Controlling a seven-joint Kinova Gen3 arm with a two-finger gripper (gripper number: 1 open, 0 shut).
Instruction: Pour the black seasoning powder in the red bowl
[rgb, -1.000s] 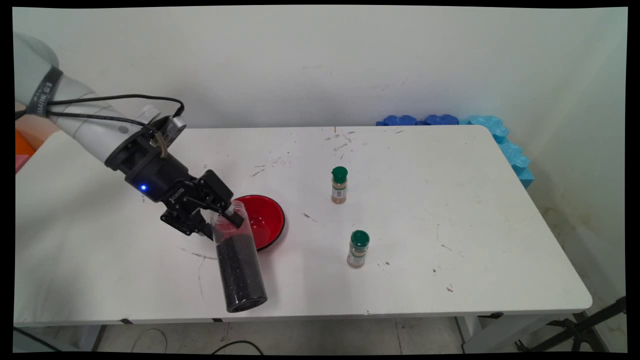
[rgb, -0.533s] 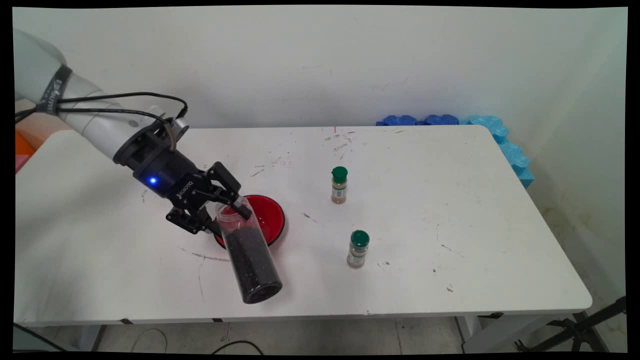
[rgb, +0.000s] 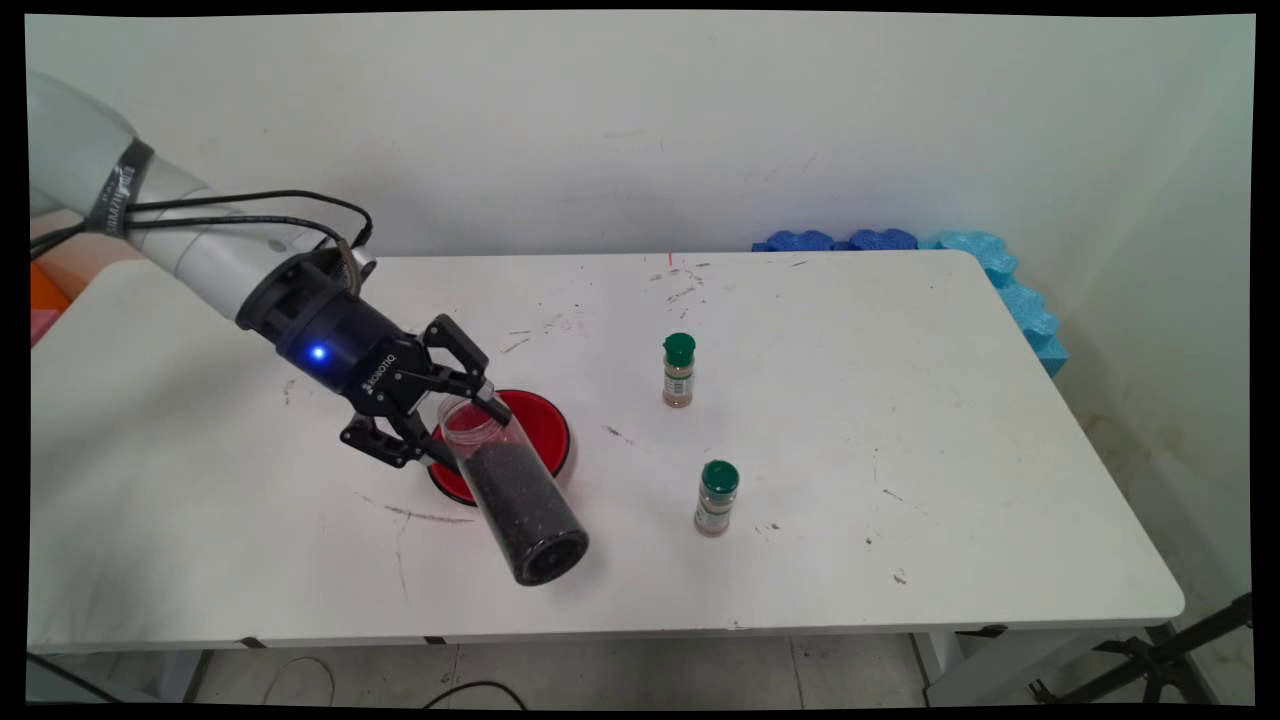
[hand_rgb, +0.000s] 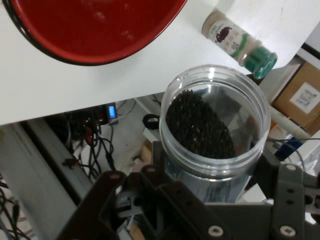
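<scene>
So from the main view, my gripper (rgb: 462, 427) is out over the left half of the white table (rgb: 900, 420), jaws clamped on the open top end of a clear jar (rgb: 515, 495) that's mostly full of small black grains. The jar is lifted off the table and tilted hard, its mouth up and left in my grip, its closed bottom swung down toward the near right. Right behind it sits a red bowl (rgb: 535, 428), partly covered by the jar and my fingers, so the jar is hanging over the bowl's near edge. Further right there are two little spice bottles with green caps, both standing upright: the far spice bottle (rgb: 678, 370) around mid-table, and the near spice bottle (rgb: 716, 497) closer to the front edge, well apart from each other and from me. Some blue foam pieces (rgb: 1000, 280) are bunched at the table's far right corner against the wall. Now the hand view: I'm looking straight into the jar's (hand_rgb: 215, 127) wide round mouth, black grains piled inside, my linkage wrapped around it low down. The red bowl's (hand_rgb: 95, 30) inside fills the top left, and one spice bottle (hand_rgb: 239, 43) shows at the top right.
</scene>
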